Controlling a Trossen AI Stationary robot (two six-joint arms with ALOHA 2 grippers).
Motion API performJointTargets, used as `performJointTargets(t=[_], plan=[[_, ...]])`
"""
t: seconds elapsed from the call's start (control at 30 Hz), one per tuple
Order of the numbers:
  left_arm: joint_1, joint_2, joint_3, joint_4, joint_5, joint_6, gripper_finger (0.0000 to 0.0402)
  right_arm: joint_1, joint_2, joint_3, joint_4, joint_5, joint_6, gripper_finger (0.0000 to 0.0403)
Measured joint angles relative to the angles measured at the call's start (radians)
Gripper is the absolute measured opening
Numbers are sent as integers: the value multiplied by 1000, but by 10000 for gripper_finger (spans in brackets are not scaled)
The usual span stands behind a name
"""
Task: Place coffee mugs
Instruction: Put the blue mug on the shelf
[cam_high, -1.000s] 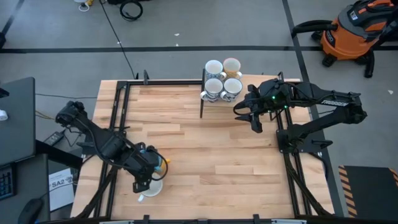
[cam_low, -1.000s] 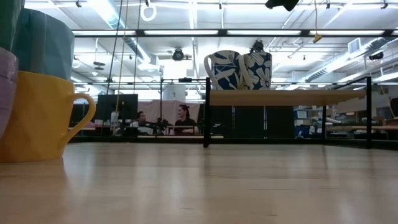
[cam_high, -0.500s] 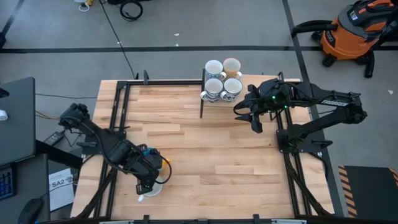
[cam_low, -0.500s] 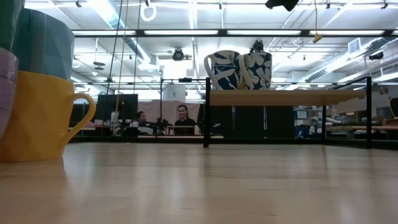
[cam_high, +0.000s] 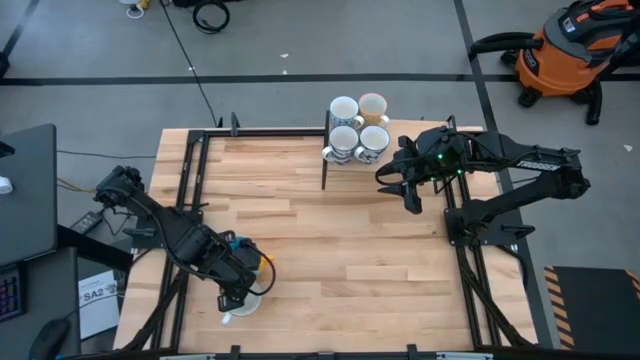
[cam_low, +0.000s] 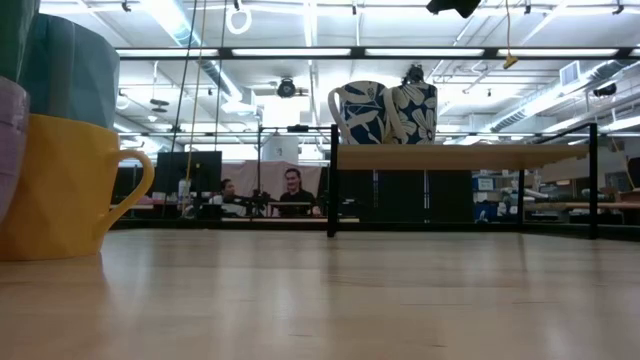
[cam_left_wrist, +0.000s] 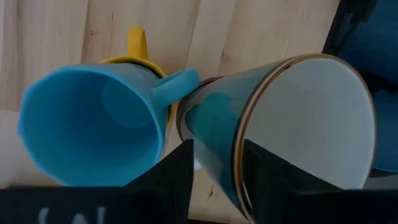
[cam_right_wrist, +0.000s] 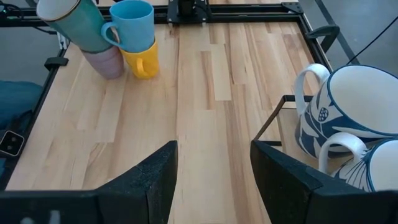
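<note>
Two stacked mugs: blue mug (cam_right_wrist: 132, 22) on yellow mug (cam_right_wrist: 143, 61), hidden overhead.

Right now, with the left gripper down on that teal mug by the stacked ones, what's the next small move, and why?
Probably finish closing the left gripper on the teal mug: its fingers straddle the rim, and the blue mug sits right beside it.

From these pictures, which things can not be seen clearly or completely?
- Left end effector: its fingers straddle the teal mug's rim in the left wrist view; whether they press it cannot be told.
- Purple mug: the teal mug above it covers its top in the right wrist view.
- Yellow mug: the low view's left edge cuts it.
- Four mugs on the raised shelf: the low view shows only two; the nearer ones hide the others.
</note>
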Motion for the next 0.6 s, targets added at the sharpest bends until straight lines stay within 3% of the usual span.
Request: performJointTargets(t=[0.37,0.6], plan=[[0,0,0,-4,-4,0,58,0,0,0,0,0,0,208],[0,1,0,2,-1,0,41,0,0,0,0,0,0,208]])
